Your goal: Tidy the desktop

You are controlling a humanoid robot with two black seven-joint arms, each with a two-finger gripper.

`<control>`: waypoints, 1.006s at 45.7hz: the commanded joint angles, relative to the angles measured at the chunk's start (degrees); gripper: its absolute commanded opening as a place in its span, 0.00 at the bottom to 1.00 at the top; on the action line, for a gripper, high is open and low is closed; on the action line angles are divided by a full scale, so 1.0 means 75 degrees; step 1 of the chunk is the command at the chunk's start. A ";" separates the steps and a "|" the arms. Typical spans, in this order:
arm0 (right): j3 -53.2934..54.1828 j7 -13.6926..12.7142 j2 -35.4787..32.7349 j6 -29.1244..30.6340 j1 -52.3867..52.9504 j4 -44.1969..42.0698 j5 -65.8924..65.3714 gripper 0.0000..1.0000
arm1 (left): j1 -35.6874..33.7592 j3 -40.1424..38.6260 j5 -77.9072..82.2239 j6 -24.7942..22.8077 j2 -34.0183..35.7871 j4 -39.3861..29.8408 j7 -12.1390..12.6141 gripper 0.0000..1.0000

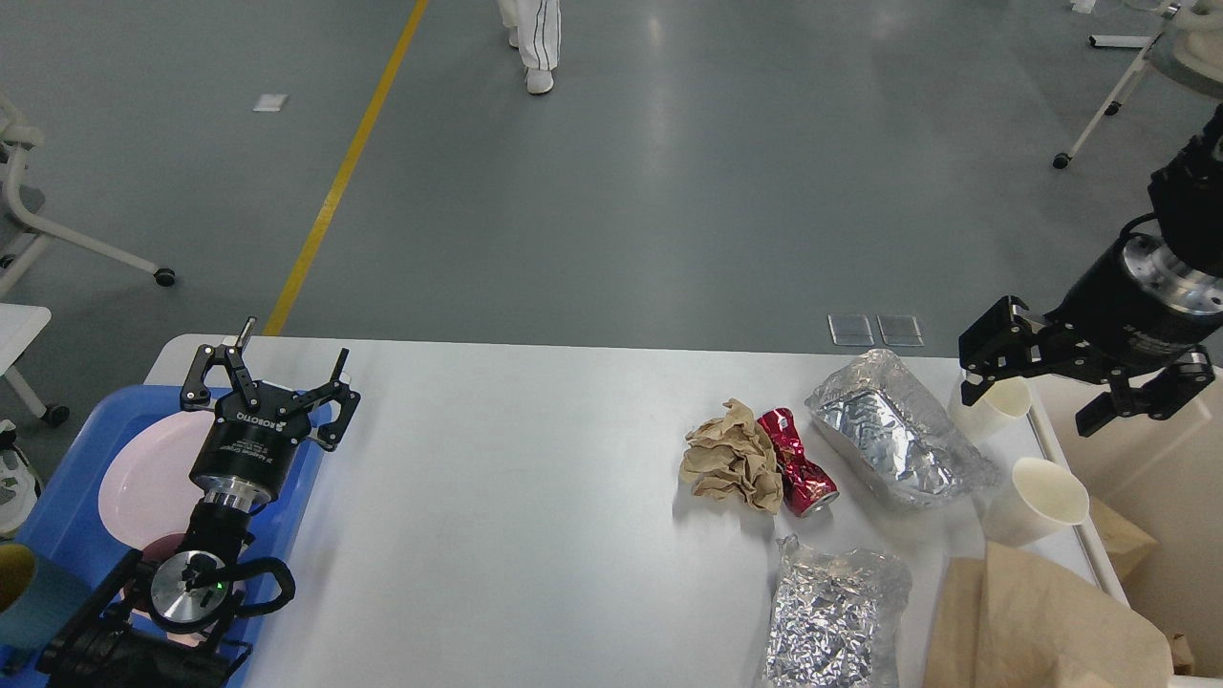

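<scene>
The white table (497,478) fills the lower half of the view and is not yet tidy: crumpled paper (732,466), a red can (799,463), two foil bags and cups lie at its right. The left gripper (270,378) and right gripper (1041,377) both hang spread and empty.

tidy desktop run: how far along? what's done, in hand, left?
Done: a pink plate sits in the blue plastic tray, brown paper scraps in the cream bin.
In hand: nothing. The left pincer and right pincer are both open and empty.
Left on the white desktop: crumpled brown paper ball, crushed red can, two silver foil bags, two paper cups, brown paper bag.
</scene>
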 commanded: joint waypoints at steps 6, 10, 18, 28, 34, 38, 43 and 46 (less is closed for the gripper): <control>-0.1449 -0.0241 0.0391 -0.0096 0.2238 0.1859 0.0325 1.00 | 0.0006 0.0000 0.0000 0.0000 -0.0001 0.0000 -0.0001 0.96; -0.2117 -0.0054 0.0591 -0.0096 0.2474 0.1894 0.0690 1.00 | 0.0006 0.0000 0.0000 0.0000 -0.0001 0.0000 -0.0001 0.96; -0.2997 0.1234 0.1071 -0.0178 0.2486 0.1953 0.0702 0.99 | -0.0006 0.0000 0.0000 0.0000 -0.0001 0.0000 0.0011 0.96; -0.3173 0.1458 0.0814 -0.0166 0.2310 0.2105 0.0690 0.98 | -0.0006 0.0000 0.0012 0.0000 -0.0001 0.0000 0.0011 0.96; -0.3138 0.1458 0.0825 -0.0306 0.1339 0.2070 0.0503 0.97 | -0.0006 0.0000 0.0000 0.0000 -0.0001 0.0000 0.0011 0.96; -0.3126 0.1458 0.0826 -0.0938 0.0706 0.2047 0.0572 0.98 | -0.0006 0.0000 0.0000 0.0000 -0.0001 0.0000 0.0011 0.96; -0.3138 0.1470 0.0464 -0.1478 0.0084 0.2035 0.0935 0.98 | -0.0006 0.0000 0.0000 0.0000 -0.0001 0.0000 0.0011 0.96; -0.3138 0.1435 -0.0052 -0.1549 -0.0174 0.2035 0.1357 0.98 | 0.0006 0.0000 0.0000 0.0000 -0.0001 0.0000 0.0011 0.96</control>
